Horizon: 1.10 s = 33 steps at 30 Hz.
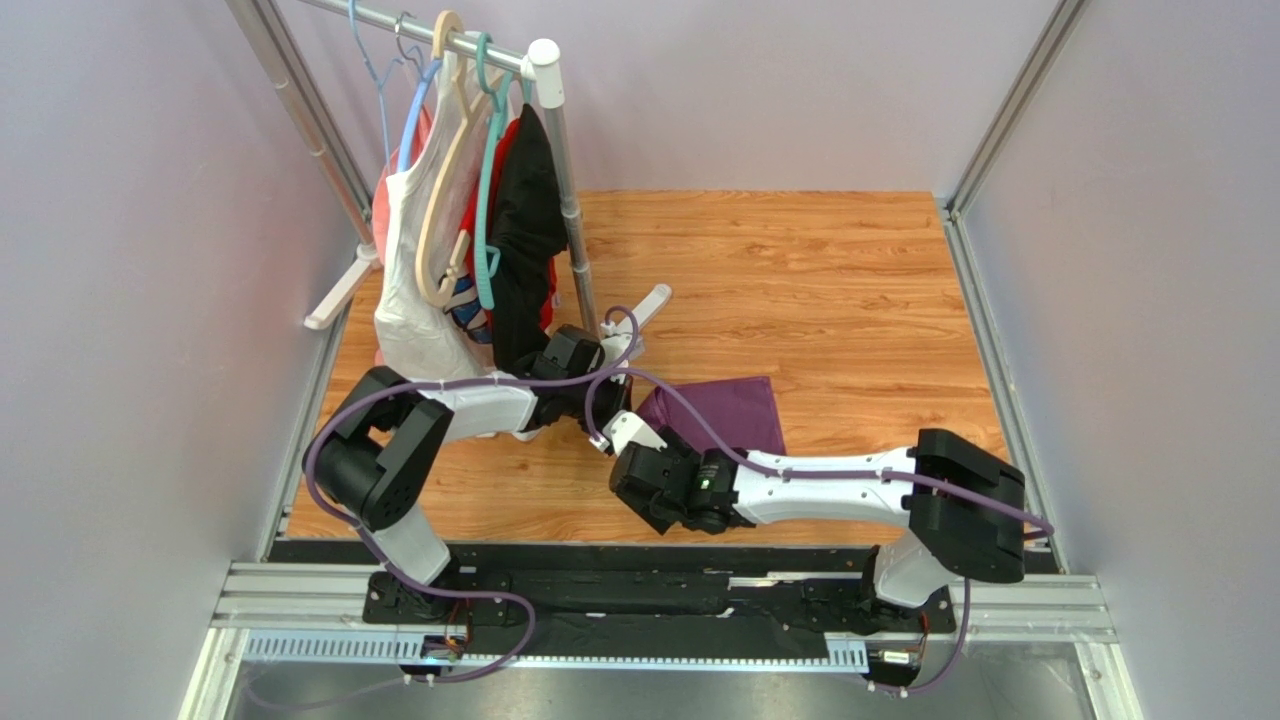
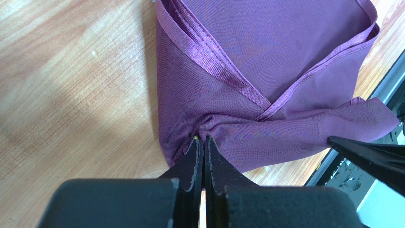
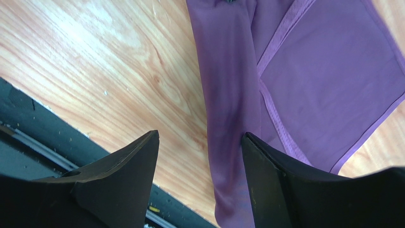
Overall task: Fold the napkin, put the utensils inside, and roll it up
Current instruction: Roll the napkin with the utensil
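Note:
The purple napkin lies partly folded on the wooden table, its hemmed edges crossing in the left wrist view. My left gripper is shut on a bunched fold at the napkin's near edge. My right gripper stands open just above the table. A lifted strip of the napkin runs between its fingers, close against the right-hand fingertip. One of its fingers shows at the right in the left wrist view. The utensils are out of view.
A clothes rack with white, black and red garments on hangers stands at the back left, its foot close to the left arm. A black rail runs along the table's near edge. Walls close in both sides.

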{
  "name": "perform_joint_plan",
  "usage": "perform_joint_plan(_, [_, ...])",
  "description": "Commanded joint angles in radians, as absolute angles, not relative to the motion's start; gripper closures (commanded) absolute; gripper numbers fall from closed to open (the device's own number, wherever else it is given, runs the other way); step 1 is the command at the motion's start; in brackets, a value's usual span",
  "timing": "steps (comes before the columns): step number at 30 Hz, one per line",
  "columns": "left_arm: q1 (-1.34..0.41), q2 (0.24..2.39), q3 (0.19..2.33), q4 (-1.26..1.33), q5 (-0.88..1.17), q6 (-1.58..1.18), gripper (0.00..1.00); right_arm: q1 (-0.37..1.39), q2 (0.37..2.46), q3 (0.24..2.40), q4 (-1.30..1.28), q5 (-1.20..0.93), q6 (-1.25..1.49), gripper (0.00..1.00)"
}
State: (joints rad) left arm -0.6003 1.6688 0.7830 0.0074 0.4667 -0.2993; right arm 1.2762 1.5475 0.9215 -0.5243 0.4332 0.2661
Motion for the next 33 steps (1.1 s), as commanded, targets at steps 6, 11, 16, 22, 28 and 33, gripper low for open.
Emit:
perform_joint_plan(6, [-0.595,1.678,0.811,-0.034,0.462,-0.261,1.0,1.272,1.609,0.89,-0.423,0.528,0.248,0.32])
perform_joint_plan(11, [-0.595,1.674,0.808,-0.031,0.468,-0.258,1.0,1.247,1.606,0.845,-0.403,0.489,0.282,0.33])
perform_joint_plan(16, [-0.595,1.649,0.796,-0.006,0.482,-0.268,1.0,1.21,1.606,0.807,-0.387,0.425,0.319,0.46])
perform_joint_plan(22, [-0.595,1.582,0.766,0.023,0.466,-0.299,0.79,1.158,1.598,0.741,-0.338,0.307,0.357,0.69])
perform_joint_plan(28, [-0.594,1.458,0.687,0.084,0.423,-0.356,0.27,1.117,1.58,0.686,-0.27,0.16,0.385,0.91])
perform_joint_plan(33, [-0.595,1.345,0.595,0.143,0.367,-0.371,0.14,1.071,1.557,0.626,-0.186,-0.018,0.416,1.0])
